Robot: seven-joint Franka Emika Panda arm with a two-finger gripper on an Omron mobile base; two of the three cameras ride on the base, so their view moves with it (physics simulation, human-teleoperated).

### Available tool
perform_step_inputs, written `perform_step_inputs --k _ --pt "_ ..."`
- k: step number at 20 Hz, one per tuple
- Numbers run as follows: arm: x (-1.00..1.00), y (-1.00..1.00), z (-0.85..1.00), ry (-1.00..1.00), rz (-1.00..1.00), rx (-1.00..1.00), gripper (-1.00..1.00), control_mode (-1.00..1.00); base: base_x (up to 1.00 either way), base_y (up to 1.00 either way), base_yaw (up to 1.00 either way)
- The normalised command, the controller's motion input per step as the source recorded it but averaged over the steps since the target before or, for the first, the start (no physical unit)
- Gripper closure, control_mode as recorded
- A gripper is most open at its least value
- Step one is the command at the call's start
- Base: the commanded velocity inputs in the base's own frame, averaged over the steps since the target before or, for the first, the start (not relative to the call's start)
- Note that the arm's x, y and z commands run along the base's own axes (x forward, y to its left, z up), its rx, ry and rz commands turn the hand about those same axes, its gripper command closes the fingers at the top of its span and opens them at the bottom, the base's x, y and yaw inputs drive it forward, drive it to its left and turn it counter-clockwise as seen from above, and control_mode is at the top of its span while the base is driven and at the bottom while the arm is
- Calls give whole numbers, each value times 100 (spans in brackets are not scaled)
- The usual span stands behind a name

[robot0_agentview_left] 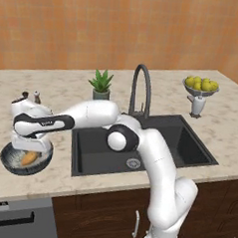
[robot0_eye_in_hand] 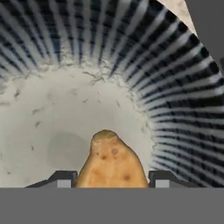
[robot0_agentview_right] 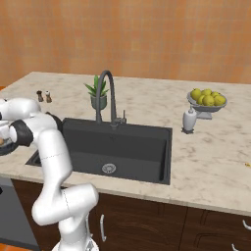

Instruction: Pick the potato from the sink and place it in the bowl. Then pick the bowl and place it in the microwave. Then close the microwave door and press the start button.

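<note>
Inside the bowl [robot0_eye_in_hand: 183, 109], potato [robot0_eye_in_hand: 112, 164] between fingertips [robot0_eye_in_hand: 63, 178], hand [robot0_eye_in_hand: 112, 179] grasping it.

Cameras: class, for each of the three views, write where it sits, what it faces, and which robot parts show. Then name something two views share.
Left base view: behind the arm, on its left, facing the sink; white arm reaching left to the bowl.
Right base view: behind-right, same sink; arm at left.
Hand view: on the hand, looking into the bowl at the potato; fingers flank it.
Shared: faucet.
</note>
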Motion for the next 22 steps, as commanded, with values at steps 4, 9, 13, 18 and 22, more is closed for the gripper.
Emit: perform_step_inputs --k 4,9,13,18,22 --pt "-1 -7 -26 -8 -4 1 -100 -100 0 0 0" --pt "-3 -24 5 -22 0 6 -100 -100 0 0 0" --pt "0 -32 24 -16 0 9 -100 -100 0 0 0" --pt "0 -62 35 -3 4 19 -100 -100 0 0 0" --pt "0 -53 3 1 11 10 -100 -100 0 0 0"
